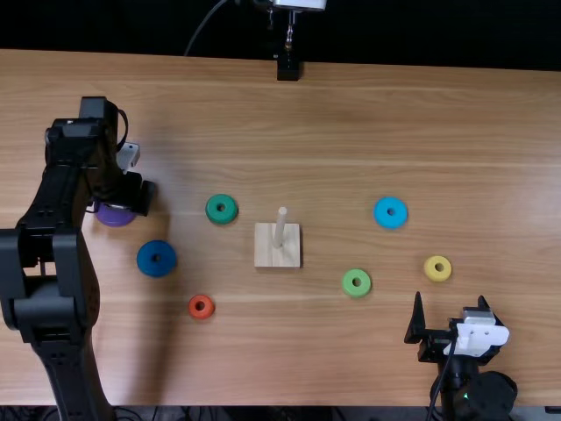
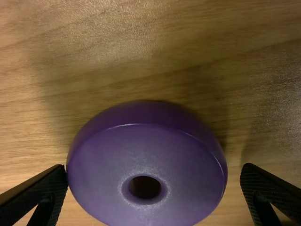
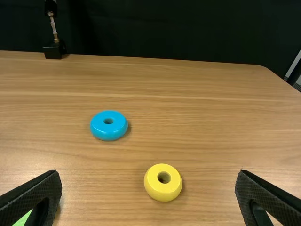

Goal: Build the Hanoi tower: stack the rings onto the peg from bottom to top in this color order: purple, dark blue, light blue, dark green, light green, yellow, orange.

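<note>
My left gripper [image 1: 123, 197] is low over the purple ring [image 1: 115, 216] at the table's left. In the left wrist view, my left gripper [image 2: 154, 172] is open around the purple ring [image 2: 146, 174], one finger close against its edge and a gap at the other. My right gripper [image 1: 449, 311] is open near the front right; in the right wrist view, my right gripper [image 3: 148, 174] has the yellow ring [image 3: 162, 182] on the table beyond its fingers. The bare peg [image 1: 280, 226] stands on its wooden base [image 1: 266, 256].
Dark blue [image 1: 156, 259], dark green [image 1: 222, 209] and orange [image 1: 201, 307] rings lie left of the peg; light blue [image 1: 390, 212], light green [image 1: 357, 282] and yellow [image 1: 437, 268] rings lie right of it. A black mount [image 1: 287, 67] stands at the far edge.
</note>
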### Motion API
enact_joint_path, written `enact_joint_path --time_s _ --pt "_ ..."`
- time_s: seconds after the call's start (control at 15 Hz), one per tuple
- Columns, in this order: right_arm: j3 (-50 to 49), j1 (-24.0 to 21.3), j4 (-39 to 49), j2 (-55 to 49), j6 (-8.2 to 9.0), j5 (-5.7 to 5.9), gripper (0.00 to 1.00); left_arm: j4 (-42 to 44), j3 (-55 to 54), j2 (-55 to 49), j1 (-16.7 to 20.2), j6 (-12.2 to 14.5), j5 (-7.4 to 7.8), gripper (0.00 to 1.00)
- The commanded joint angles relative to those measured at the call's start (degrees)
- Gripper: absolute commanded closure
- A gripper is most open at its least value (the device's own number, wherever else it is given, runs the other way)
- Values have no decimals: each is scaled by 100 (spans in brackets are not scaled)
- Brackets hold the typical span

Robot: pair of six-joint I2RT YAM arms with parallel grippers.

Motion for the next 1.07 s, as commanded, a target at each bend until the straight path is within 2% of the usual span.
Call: enact_joint_path --time_s 0.0,0.73,0.8,0.87,0.93,1.0 --pt "-405 -1 -407 -71 1 -13 0 -26 7 217 106 37 28 0" --pt "-405 -1 -407 -71 1 -3 0 -152 34 419 97 37 49 0" --pt "-405 -1 -407 -71 1 -13 0 -289 34 419 106 37 49 29" --pt "-405 -1 -407 -71 1 -3 0 -310 25 419 106 37 49 73" --pt "-405 -1 -407 -71 1 -13 0 -268 7 401 106 37 38 100" --pt "-405 -1 -407 -71 1 -13 0 -236 7 366 106 37 38 100"
